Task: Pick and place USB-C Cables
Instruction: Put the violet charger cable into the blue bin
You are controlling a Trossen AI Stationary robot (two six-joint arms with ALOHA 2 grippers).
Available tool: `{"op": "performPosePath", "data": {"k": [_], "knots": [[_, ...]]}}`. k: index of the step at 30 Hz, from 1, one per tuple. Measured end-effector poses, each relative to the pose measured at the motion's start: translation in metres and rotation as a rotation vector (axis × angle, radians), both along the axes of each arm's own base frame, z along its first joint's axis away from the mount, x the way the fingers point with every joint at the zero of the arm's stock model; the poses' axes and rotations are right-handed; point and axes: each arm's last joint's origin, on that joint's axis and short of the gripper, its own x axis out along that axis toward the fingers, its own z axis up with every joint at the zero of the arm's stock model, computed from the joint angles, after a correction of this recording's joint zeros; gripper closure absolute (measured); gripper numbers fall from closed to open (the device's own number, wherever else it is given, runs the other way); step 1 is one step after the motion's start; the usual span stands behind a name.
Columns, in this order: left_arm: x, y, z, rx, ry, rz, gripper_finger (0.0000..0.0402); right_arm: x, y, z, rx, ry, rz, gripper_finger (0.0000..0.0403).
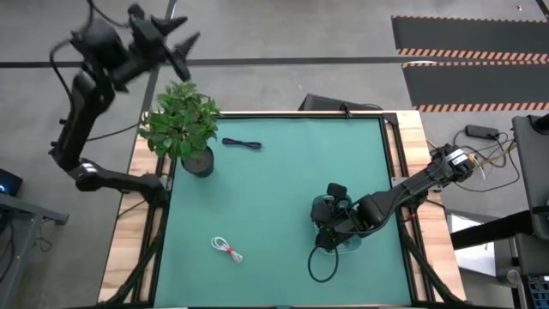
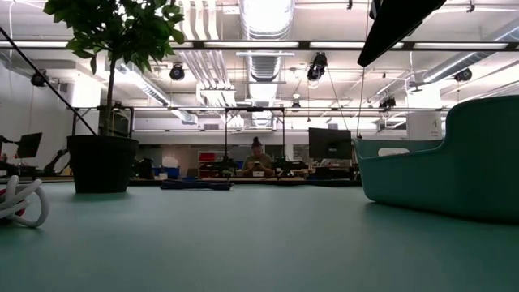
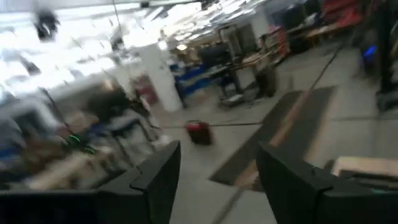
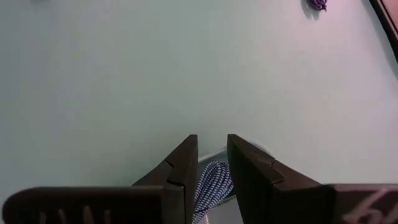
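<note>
R hand point(image 4: 212, 168) low over teal bin point(image 1: 324, 209), above striped cable point(image 4: 211, 182); L hand point(image 3: 217, 180) raised off-table, open.

My right gripper point(image 4: 212, 169) sits over the teal plastic bin point(image 1: 324, 209), well right of the potted green plant point(image 1: 182, 124); the white cable bundle point(image 1: 226, 249) lies between.

Bright ceiling strip lights point(image 2: 261, 16) are glaring in the low view; the left wrist view is smearing with motion blur.
</note>
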Motion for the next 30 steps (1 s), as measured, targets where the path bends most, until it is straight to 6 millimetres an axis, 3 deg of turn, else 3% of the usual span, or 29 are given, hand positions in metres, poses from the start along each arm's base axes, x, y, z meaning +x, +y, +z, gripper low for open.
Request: {"op": "performPosePath", "data": {"k": [6, 11, 17, 20, 30], "knots": [[-0.007, 0.057, -0.015, -0.185, 0.032, -0.366, 0.0244, 0.000, 0.000, 0.000, 0.002, -0.002, -0.004, 0.0329], [-0.010, 0.113, -0.051, -0.435, 0.055, -0.405, 0.0272, 0.000, 0.000, 0.000, 0.004, -0.002, -0.005, 0.0329], [-0.008, 0.150, -0.086, -0.610, 0.074, -0.395, 0.0302, 0.000, 0.000, 0.000, 0.003, -0.002, -0.004, 0.0323], [-0.005, 0.159, -0.098, -0.654, 0.095, -0.388, 0.0318, 0.000, 0.000, 0.000, 0.002, -0.002, -0.004, 0.0326], [-0.003, 0.155, -0.137, -0.697, 0.238, -0.383, 0.0359, 0.000, 0.000, 0.000, 0.001, -0.008, -0.015, 0.0335]]}}
